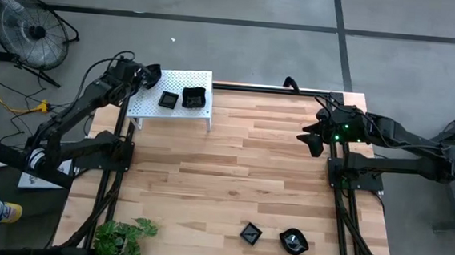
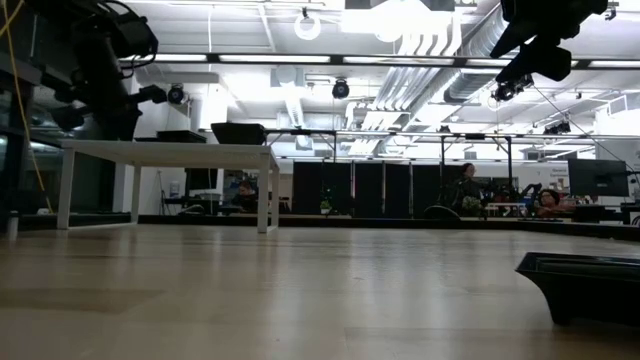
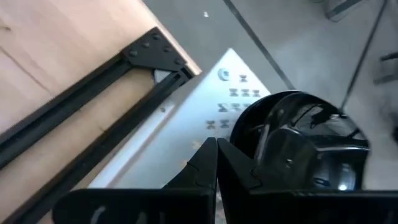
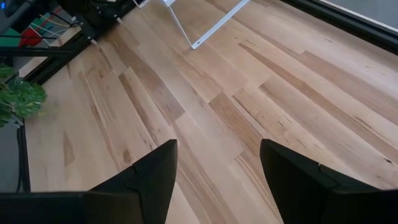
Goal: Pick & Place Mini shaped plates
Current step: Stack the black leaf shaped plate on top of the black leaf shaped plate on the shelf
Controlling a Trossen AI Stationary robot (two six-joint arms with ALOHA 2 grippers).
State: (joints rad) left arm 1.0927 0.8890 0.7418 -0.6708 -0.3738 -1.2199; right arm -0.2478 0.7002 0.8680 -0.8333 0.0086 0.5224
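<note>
Resting on the white shelf (image 1: pixel 174 108): two plates (image 1: pixel 181 99) (no readable writing).

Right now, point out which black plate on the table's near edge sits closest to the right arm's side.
The leaf-like plate: it lies toward the right arm's side, beside the square plate.

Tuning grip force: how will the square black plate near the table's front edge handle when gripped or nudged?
The square plate looks glossy, so it is probably slick against gripper fingers and may slide on the smooth wood table if nudged. It looks rigid and low with a raised rim, so it is unlikely to roll or tip. Being small, it is likely light, possibly chip-prone.
</note>
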